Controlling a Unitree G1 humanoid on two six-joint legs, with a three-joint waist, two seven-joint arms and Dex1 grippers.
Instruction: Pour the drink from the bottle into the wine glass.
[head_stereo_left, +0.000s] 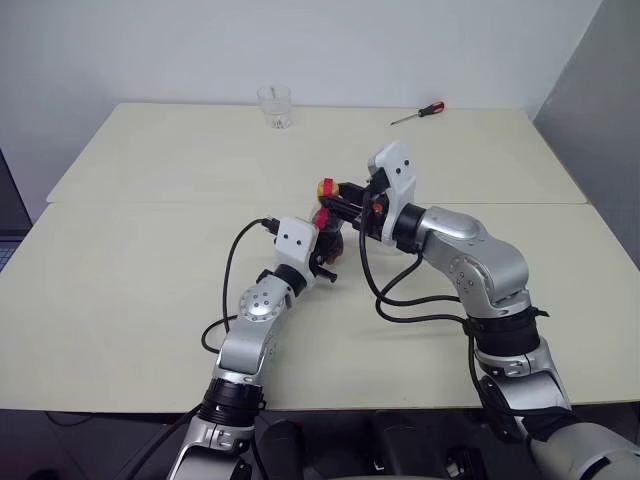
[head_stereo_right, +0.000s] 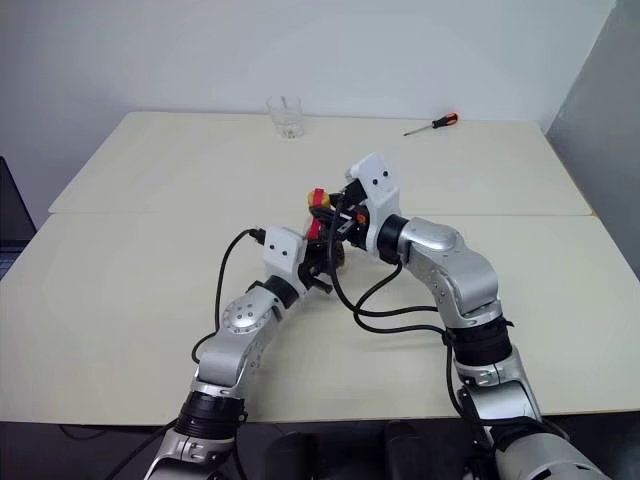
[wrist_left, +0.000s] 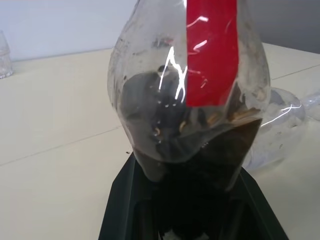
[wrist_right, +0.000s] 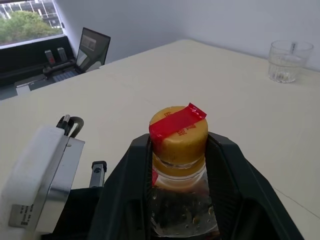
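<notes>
Left gripper (head_stereo_left: 322, 250) fingers pinch the bottle (wrist_left: 192, 100) body above the tabletop (head_stereo_left: 150, 260); right gripper (wrist_right: 180, 150) fingers clamp its yellow cap (wrist_right: 178, 134). Over-squeezing could spurt drink as the cap loosens.

In the head views the bottle (head_stereo_left: 327, 215) was mostly covered by the left gripper (head_stereo_left: 325, 252) and the right gripper (head_stereo_left: 336, 200), so the level of the drink (wrist_left: 200, 150) could not be read there. The left wrist view cut the bottle off above its red label, and the wine glass (wrist_left: 280, 120) behind it was blurred and partly hidden. The far tumbler (wrist_left: 4, 55) was cropped by that picture's edge.
</notes>
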